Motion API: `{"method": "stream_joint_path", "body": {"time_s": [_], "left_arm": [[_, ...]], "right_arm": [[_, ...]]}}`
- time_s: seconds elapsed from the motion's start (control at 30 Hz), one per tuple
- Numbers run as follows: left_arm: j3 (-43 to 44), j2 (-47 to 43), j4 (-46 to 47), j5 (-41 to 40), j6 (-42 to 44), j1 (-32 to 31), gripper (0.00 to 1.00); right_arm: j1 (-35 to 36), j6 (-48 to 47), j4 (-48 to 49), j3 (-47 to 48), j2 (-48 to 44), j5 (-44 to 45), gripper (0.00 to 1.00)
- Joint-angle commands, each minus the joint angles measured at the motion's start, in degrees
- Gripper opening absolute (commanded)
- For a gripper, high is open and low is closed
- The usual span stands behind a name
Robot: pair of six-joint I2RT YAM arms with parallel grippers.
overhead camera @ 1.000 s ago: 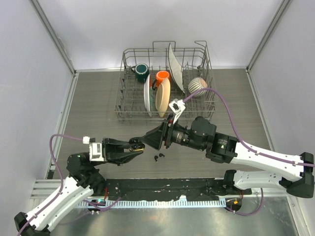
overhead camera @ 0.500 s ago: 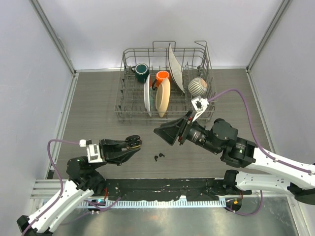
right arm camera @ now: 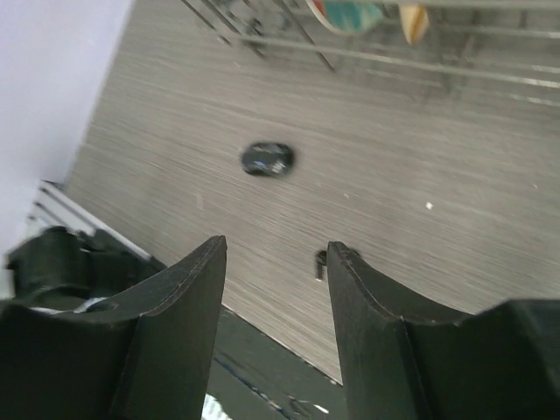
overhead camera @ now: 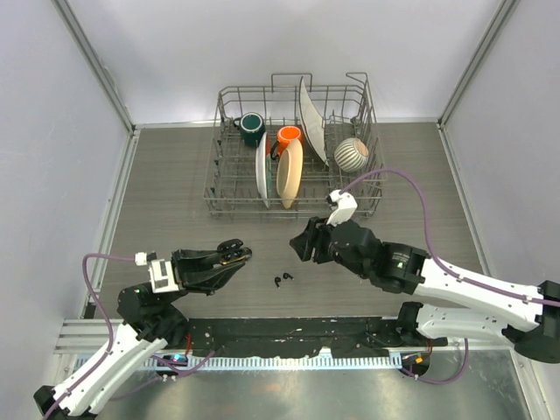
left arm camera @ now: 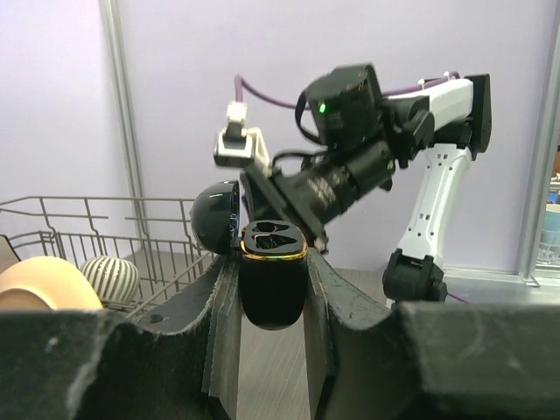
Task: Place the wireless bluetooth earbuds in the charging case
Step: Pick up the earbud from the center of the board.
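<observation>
The earbuds (overhead camera: 283,280) lie on the table (overhead camera: 175,175), dish rack (overhead camera: 212,175) (loaded) behind.

The charging case (left arm camera: 273,284) was glossy black with a gold rim, and the earbuds (overhead camera: 282,280) were black. The tabletop (overhead camera: 175,192) showed grey wood grain. The wire dish rack (overhead camera: 223,188) was grey, one mug (overhead camera: 252,128) dark green, the other mug (overhead camera: 290,136) orange, and the bowl (overhead camera: 352,154) cream with brown stripes.

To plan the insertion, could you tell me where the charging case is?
The charging case is clamped in the left tool, lower left in the top view, with the earbuds just to its right.
</observation>
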Motion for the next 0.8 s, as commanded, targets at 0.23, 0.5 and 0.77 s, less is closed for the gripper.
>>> {"method": "stream_joint_path", "body": {"time_s": [0.23, 0.5, 0.77], "left_arm": [[0.07, -1.11, 2.24, -0.68, -1.02, -0.16, 0.00], [1.13, -1.64, -0.57, -0.07, -0.14, -0.16, 0.00], [1.39, -2.17, -1.89, 0.20, 0.65, -0.16, 0.00]], "right_arm": [[-1.60, -9.52, 1.86, -2.94, 12.99, -5.11, 0.54], [-2.83, -13.74, 1.69, 0.84, 24.77, -10.21, 0.53], [-2.83, -15.32, 4.67, 1.46, 30.22, -12.86, 0.51]]}}
